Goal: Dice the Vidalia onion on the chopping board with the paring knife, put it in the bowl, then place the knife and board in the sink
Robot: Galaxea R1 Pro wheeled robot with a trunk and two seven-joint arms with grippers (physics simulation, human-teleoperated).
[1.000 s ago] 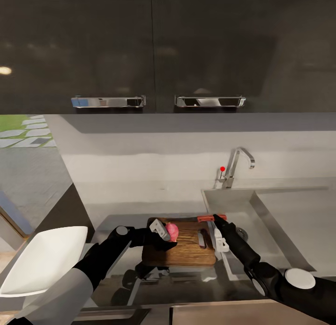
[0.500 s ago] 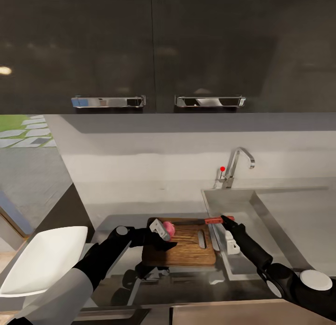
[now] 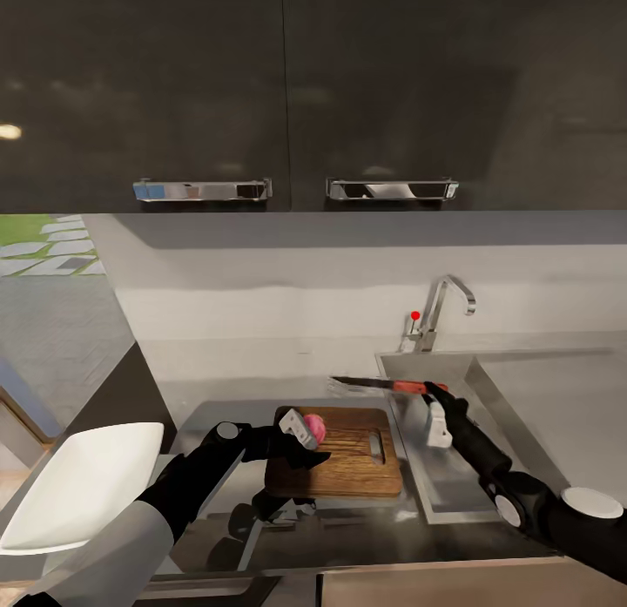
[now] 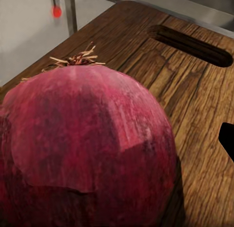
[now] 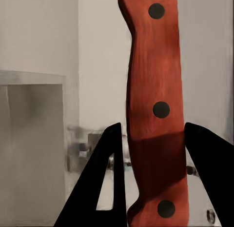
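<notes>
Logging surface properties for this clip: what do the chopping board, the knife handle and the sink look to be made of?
Chopping board: dark brown wood, going by the visible grain lines, matte finish. Paring knife: the handle is a smooth red-orange material with three dark rivets, plastic or stained wood, hard to tell which; the blade looks like grey metal. Sink: brushed stainless steel, grey with soft reflections.

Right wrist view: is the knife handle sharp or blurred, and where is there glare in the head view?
Right wrist view: the paring knife handle is sharp, the background soft. Head view: glare on the cabinet handles and a light spot on the dark cabinet door.
</notes>
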